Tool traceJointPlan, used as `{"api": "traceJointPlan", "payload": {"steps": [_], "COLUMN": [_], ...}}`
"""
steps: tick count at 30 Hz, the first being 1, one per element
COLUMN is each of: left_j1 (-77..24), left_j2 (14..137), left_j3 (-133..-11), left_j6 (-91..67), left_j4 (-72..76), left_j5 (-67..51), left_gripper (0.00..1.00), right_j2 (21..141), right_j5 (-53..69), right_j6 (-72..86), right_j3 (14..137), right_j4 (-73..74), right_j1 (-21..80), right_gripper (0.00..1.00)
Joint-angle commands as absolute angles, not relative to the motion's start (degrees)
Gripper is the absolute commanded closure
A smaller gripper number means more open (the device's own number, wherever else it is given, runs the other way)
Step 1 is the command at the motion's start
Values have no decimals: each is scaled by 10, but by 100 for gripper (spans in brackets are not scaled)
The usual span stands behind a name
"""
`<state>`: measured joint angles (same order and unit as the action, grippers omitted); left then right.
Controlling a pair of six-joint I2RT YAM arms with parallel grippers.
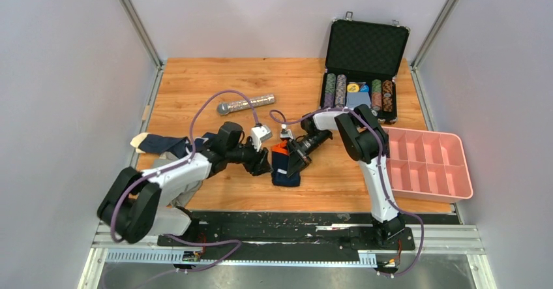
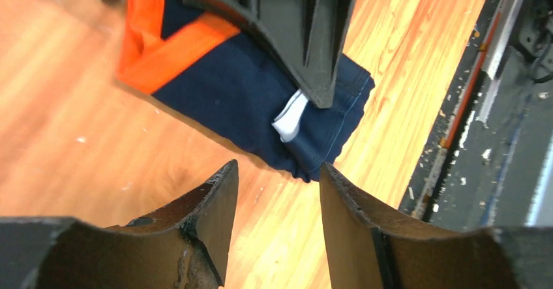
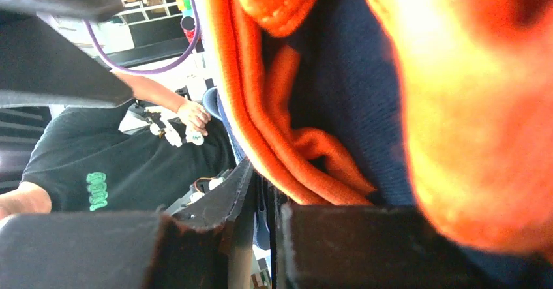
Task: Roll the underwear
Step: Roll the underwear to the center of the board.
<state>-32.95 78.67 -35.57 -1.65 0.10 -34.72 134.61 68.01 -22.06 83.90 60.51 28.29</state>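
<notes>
From above you've got a light wooden worktop [image 1: 215,80] boxed in by plain grey walls with metal posts in the corners, and the two arms bolted to a black rail at the near edge. There are two pieces of underwear. The plain navy underwear [image 1: 285,175] with the orange patch sits folded near the middle of the worktop. The navy and cream underwear [image 1: 160,144] lies off at the left edge, partly under your left arm, next to one grey cloth [image 1: 184,194]. Your left fingers [image 1: 263,165] are just beside the navy piece on its left, and your right fingers [image 1: 295,160] are down on its near half. Further back there's one sparkly microphone [image 1: 246,104], one open black case [image 1: 365,54] with four rows of chips that I can count, and one pink divided tray [image 1: 456,184] on the right. On the left wrist cam your left fingers [image 2: 209,211] are apart with nothing between them, hanging over bare wood just short of the navy underwear [image 2: 235,100]. A white label [image 2: 290,116] pokes out of its fold, and one right finger [image 2: 293,28] lies across the cloth. The right wrist cam is crammed with orange and navy fabric [image 3: 345,106]. Your right fingers [image 3: 215,230] are nearly together, pinched on the cloth, and one person in a black T-shirt [image 3: 111,165] is behind.
</notes>
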Motion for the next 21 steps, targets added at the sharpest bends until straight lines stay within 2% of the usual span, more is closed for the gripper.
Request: {"api": "traceJointPlan", "payload": {"steps": [1, 5, 9, 17, 21], "left_j1": [-385, -436, -442, -485, -501], "left_j2": [704, 682, 731, 783, 810], "left_j3": [-320, -279, -247, -207, -207], "left_j6": [136, 319, 511, 617, 657], "left_j4": [57, 108, 179, 259, 238], "left_j5": [-291, -331, -353, -310, -282], "left_gripper": [43, 42, 38, 35, 41], "right_j2": [1416, 1428, 1441, 1448, 1453], "right_j5": [526, 506, 497, 499, 502], "right_j6": [-199, -187, -174, -175, -176], "right_j3": [847, 855, 863, 867, 871], "right_j4": [556, 556, 557, 567, 572], "right_j1": [292, 298, 302, 301, 301], "right_gripper": [100, 100, 100, 100, 100]}}
